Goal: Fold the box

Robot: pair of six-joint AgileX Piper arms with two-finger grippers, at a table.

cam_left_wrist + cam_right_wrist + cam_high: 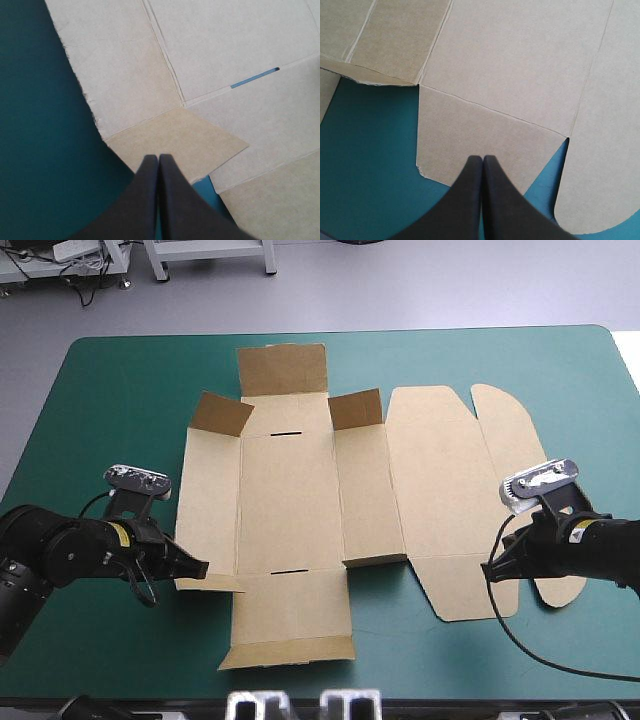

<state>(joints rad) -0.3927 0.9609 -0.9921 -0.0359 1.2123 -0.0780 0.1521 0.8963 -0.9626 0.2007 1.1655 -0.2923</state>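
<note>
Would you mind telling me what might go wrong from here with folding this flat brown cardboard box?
The shut left gripper hovers above a corner flap of the flat brown board box; pushing may slide the box, not lift it. The shut right gripper hovers above the lid's flap; uneven pushes could twist it.

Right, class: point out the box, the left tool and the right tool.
box (290, 500): high view, middle panel.
left tool (158, 157): left wrist view, between its shut tips.
right tool (482, 158): right wrist view, between its shut tips.
</note>
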